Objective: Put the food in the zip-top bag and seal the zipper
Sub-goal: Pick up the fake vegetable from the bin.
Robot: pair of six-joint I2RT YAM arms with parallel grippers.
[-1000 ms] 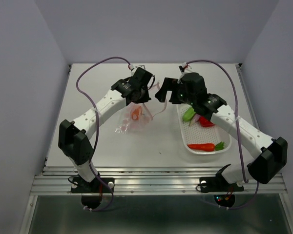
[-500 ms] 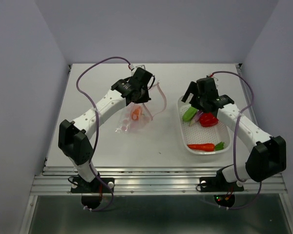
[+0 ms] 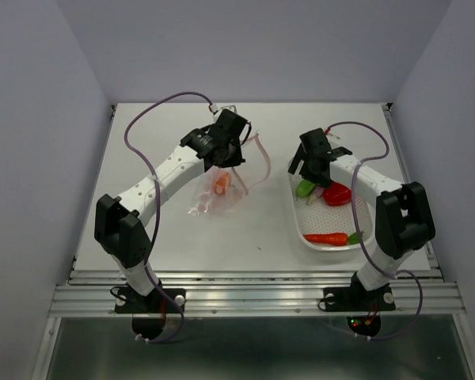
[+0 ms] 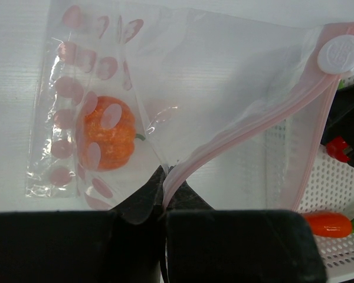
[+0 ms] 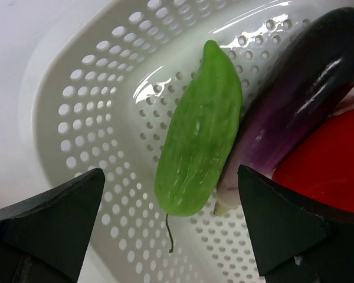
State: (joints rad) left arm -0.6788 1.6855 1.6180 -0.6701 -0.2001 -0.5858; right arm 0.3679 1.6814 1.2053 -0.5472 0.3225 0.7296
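Left wrist view: clear pink-dotted floppy zip-top bag (image 4: 224, 76) on white counter (image 4: 9, 118), orange toy pumpkin (image 4: 106, 138) inside. Left end effector (image 4: 163, 187) clenched on bag's pink zipper strip (image 4: 253, 127). Right end effector (image 5: 165, 233) released, straddling green toy pod (image 5: 200, 130) beside purple eggplant (image 5: 295, 88) in white perforated basket (image 5: 94, 106).

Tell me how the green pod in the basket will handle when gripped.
Probably slippery: the green pod looks smooth and tapers at both ends. Likely light, being small moulded plastic. Its rounded body lies against the eggplant and could roll on the basket floor.
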